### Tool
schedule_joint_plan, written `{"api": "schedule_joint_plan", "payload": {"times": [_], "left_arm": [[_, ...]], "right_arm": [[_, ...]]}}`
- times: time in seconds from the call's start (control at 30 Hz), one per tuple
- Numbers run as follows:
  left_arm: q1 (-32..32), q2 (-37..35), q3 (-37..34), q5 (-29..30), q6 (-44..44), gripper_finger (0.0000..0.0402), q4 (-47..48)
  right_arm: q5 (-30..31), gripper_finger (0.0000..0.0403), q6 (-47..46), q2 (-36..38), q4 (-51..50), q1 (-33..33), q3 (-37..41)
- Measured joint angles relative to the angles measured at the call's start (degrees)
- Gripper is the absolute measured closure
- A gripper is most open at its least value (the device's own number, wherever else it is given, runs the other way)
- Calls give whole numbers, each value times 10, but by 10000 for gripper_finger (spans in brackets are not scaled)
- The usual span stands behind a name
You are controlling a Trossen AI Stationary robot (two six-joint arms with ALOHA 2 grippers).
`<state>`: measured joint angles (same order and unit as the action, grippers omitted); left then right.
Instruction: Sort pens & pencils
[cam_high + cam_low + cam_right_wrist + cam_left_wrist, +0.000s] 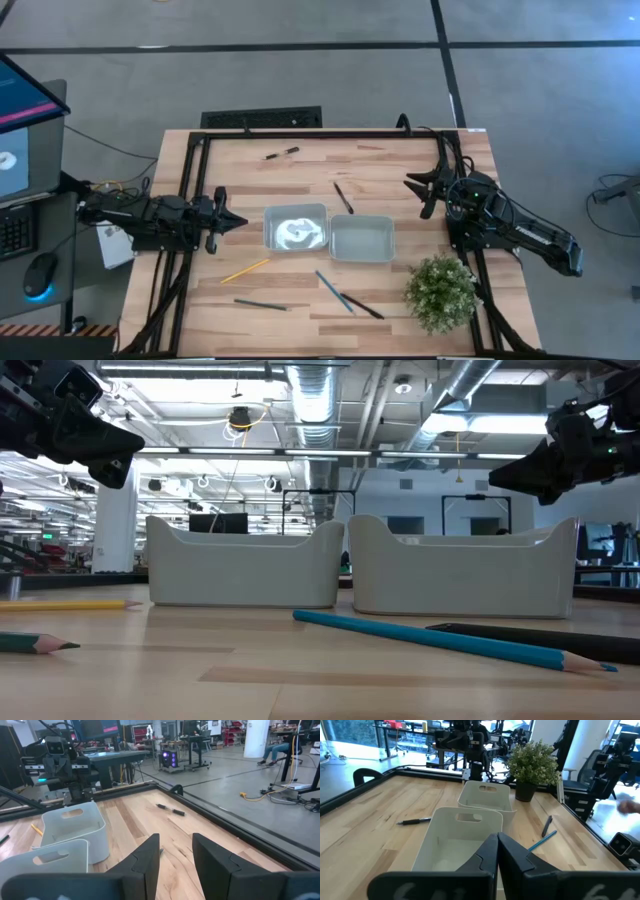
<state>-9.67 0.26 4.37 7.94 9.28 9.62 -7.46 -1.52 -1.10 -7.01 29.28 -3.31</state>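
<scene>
Two pale bins stand side by side mid-table, a left bin and a right bin. Black pens lie flat on the table: one with a paler end at the far side, one beyond the bins, one near the front. A yellow pencil, a blue pencil and a dark grey-green pencil lie in front of the bins. My left gripper is shut and empty, held above the table left of the bins. My right gripper is open and empty, above the table right of the bins.
A potted green plant stands at the front right, near my right arm. A dark frame runs along the table's edges. Bare wood lies between the far pen and the bins. A monitor stands off the table's left.
</scene>
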Motion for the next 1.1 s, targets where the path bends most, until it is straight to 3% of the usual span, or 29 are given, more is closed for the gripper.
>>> {"api": "schedule_joint_plan", "payload": {"times": [0.5,0.63,0.87,1.1], "left_arm": [[0,0,0,0,0,401,0],[0,0,0,0,0,401,0],[0,0,0,0,0,401,0],[0,0,0,14,-85,401,-1]], "right_arm": [[0,264,-3,0,12,1,1],[0,267,-65,0,46,1,1],[0,270,-56,0,160,1,1],[0,272,-60,-7,172,1,-14]]}}
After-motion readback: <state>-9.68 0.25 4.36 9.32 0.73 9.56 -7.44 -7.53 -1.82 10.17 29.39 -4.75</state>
